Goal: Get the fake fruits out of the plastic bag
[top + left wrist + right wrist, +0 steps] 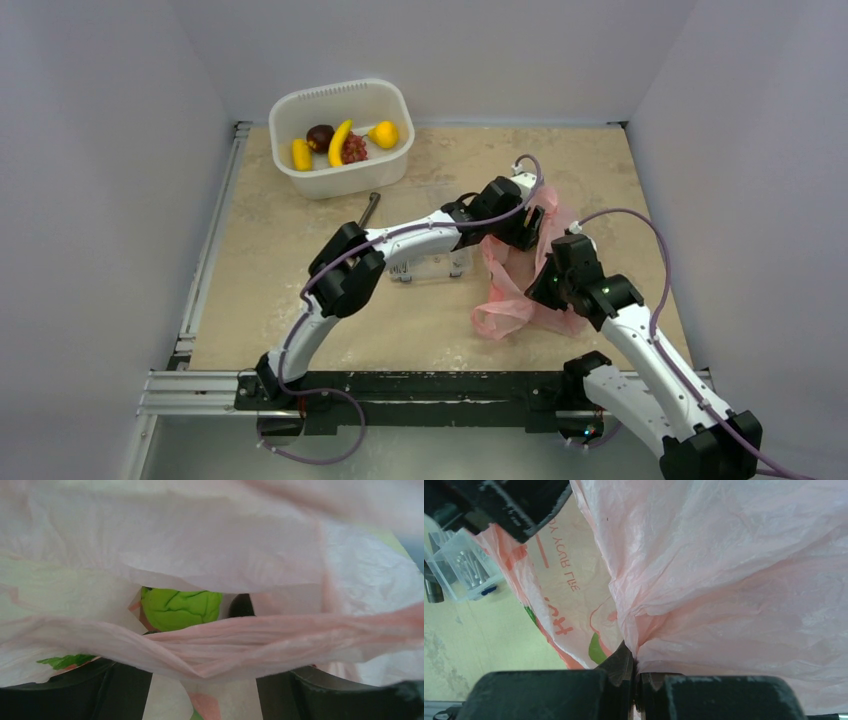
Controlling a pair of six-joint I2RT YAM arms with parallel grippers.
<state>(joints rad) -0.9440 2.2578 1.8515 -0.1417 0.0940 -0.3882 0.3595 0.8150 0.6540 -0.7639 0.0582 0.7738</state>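
Note:
The pink plastic bag (505, 300) lies crumpled at the right of the table. My left gripper (525, 225) reaches into its mouth. In the left wrist view it (205, 680) is open, fingers (120, 690) wide apart, with a band of bag film (225, 645) across them. A green toy cabbage sits inside the bag just ahead of the jaws, untouched. My right gripper (548, 285) is shut on a pinch of the bag film (724, 580), shown in the right wrist view (635, 662). A yellow banana (340, 142) and a red bumpy fruit (354, 150) lie in the white tub (345, 182).
The tub stands at the back left and also holds a yellow fruit (384, 134), another yellow piece (301, 154) and a dark fruit (320, 137). A clear screw box (430, 265) sits under my left arm. A grey metal wrench (369, 208) lies near the tub.

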